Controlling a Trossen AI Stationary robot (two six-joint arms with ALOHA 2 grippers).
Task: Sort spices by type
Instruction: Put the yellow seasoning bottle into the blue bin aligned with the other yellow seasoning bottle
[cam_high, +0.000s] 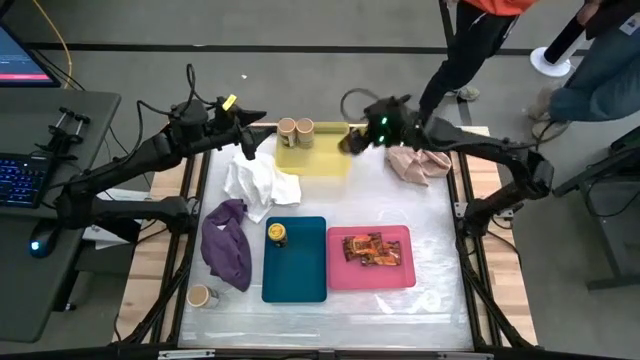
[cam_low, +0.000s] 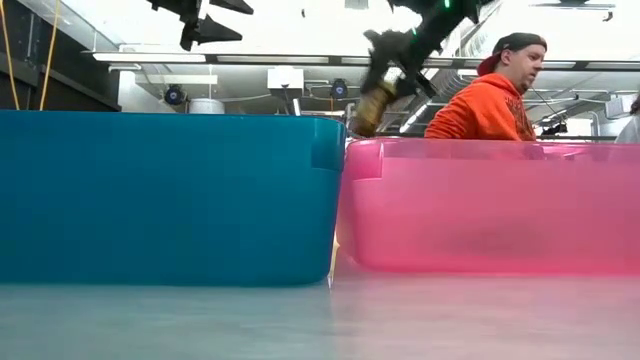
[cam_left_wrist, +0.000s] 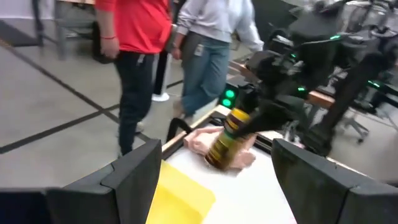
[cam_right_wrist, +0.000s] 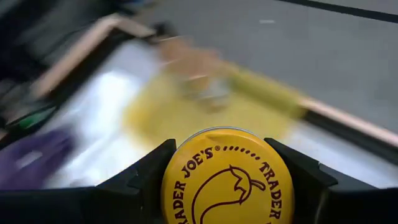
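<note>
Yellow tray (cam_high: 325, 160), teal tray (cam_high: 300, 268), pink tray (cam_high: 400, 272); white cloth (cam_high: 258, 185), purple cloth (cam_high: 226, 245), pink cloth (cam_high: 418, 164).

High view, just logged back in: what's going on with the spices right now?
The right claw holds a yellow-lidded jar in the air near the yellow tray, which has two tan-lidded jars at its far end. Another yellow-lidded jar stands in the teal tray, and the orange-red packets lie in the pink tray. One tan-lidded jar sits loose by the purple cloth. The left claw waits open above the white cloth.
</note>
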